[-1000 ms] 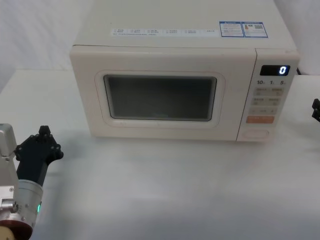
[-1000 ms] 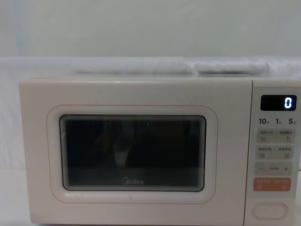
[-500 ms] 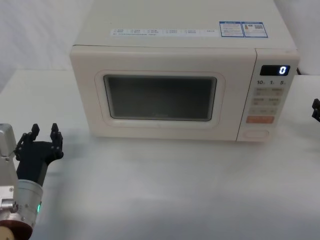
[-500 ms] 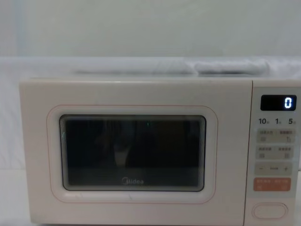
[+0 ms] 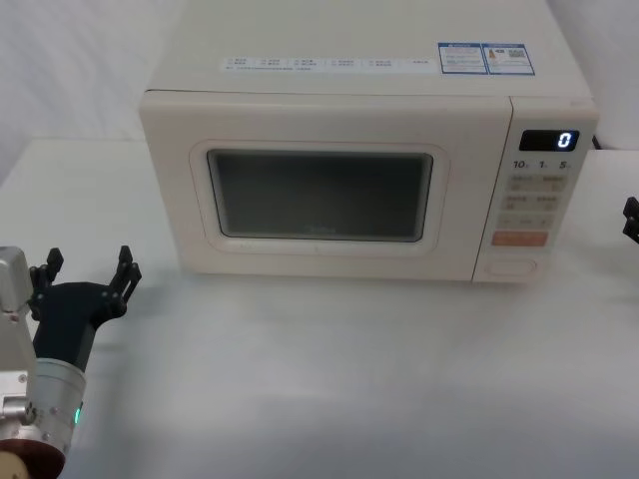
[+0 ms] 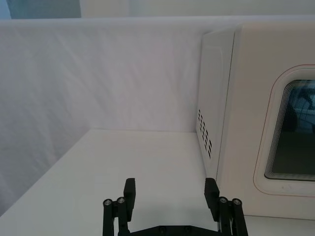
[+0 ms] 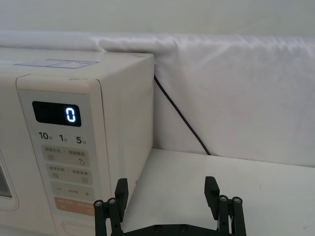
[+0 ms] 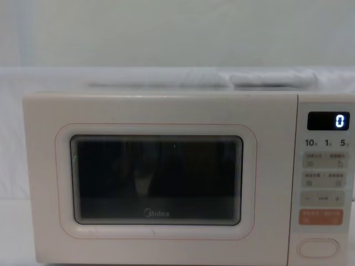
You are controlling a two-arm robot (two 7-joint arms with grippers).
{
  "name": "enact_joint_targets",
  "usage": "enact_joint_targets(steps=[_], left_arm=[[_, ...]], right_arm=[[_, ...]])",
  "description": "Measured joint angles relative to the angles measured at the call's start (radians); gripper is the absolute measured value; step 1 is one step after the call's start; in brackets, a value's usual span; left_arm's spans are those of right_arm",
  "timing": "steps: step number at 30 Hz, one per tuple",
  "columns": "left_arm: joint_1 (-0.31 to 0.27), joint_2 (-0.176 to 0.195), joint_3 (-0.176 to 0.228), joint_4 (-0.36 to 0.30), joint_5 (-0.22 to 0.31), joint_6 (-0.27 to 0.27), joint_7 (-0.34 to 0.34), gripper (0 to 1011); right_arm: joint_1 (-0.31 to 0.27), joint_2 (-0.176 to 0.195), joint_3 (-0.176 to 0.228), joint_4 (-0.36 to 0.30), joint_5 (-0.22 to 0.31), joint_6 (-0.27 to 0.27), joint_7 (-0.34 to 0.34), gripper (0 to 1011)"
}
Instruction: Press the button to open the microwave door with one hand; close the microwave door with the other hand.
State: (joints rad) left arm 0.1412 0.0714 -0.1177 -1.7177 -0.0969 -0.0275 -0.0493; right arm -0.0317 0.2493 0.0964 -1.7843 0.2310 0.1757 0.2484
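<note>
Black left gripper (image 5: 85, 274), jaws apart, I log near-left over the desk (image 5: 329, 369); right gripper (image 7: 167, 192) apart, right of microwave door (image 5: 319, 190), shut.

microwave door (image 8: 161, 180) shut, button (image 8: 318, 247) beside it

Lab bench — white cloth backdrop (image 7: 236, 88)

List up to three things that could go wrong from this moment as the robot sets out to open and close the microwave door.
1. The button sits just under the orange key; the right gripper, with fingers spread, might press the wrong one.
2. The left gripper waits low beside the microwave door; a door swinging open could strike it.
</note>
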Motion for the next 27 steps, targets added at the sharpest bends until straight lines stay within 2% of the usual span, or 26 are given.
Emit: enact_joint_targets(steps=[5, 27], left_arm=[[0.0, 0.0, 0.0, 0.0, 0.0, 0.0, 0.0, 1001], [0.0, 0.0, 0.0, 0.0, 0.0, 0.0, 0.0, 1001]], right_arm=[[0.0, 0.0, 0.0, 0.0, 0.0, 0.0, 0.0, 1002], [0.0, 0.0, 0.0, 0.0, 0.0, 0.0, 0.0, 1002]])
